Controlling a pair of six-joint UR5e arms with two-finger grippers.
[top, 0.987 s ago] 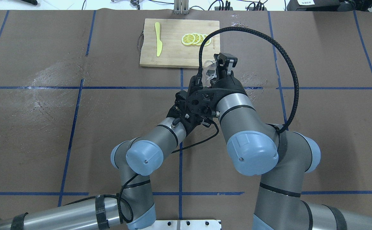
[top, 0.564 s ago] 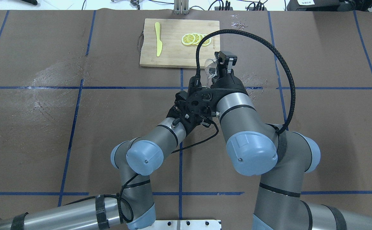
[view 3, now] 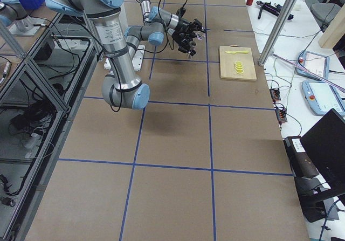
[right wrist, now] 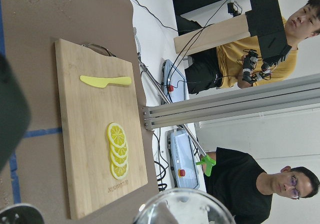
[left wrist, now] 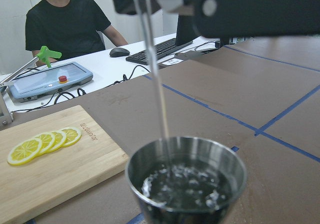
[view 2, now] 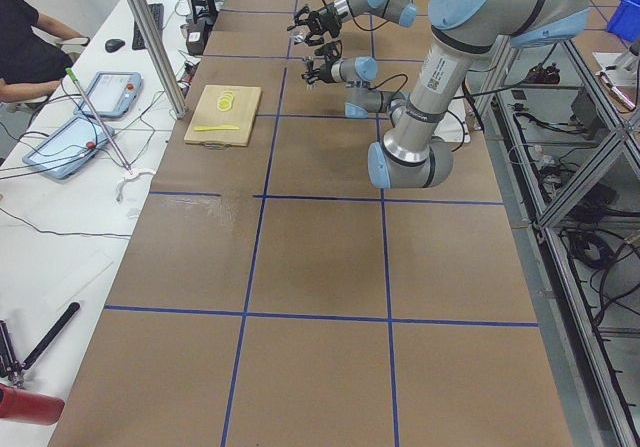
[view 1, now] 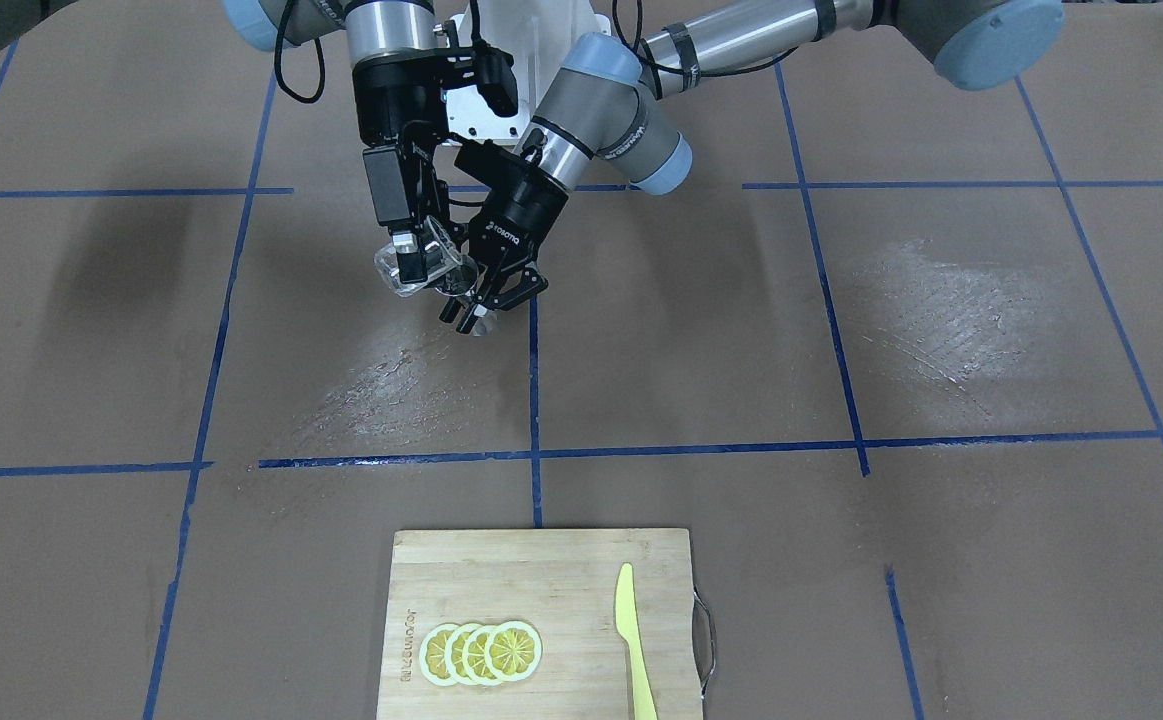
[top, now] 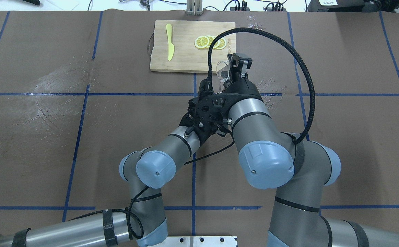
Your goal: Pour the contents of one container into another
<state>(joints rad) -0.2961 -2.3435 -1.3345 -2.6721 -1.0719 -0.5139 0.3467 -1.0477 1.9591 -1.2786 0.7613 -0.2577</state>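
Glass (view 1: 419, 272) tipped, clamped in right gripper (view 1: 411, 262); left gripper (view 1: 486, 298) clamps jigger (view 1: 479, 322) just below. Overhead: we see glass nudged toward board (top: 185, 55) since earlier. Left wrist alone shows stream (left wrist: 159, 98) landing in jigger.

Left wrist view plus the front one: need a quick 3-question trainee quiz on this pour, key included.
1. True or false: a thin stream of liquid is falling into the small grey hourglass-shaped steel jigger.
2. Which arm's jaws hold the small clear glass cup with a pouring lip? A) left B) right C) neither, it stands on the table.
3. Fill in: ___ yellow lemon slices lie on the bamboo cutting board.
Key: 1 true; 2 B; 3 four.
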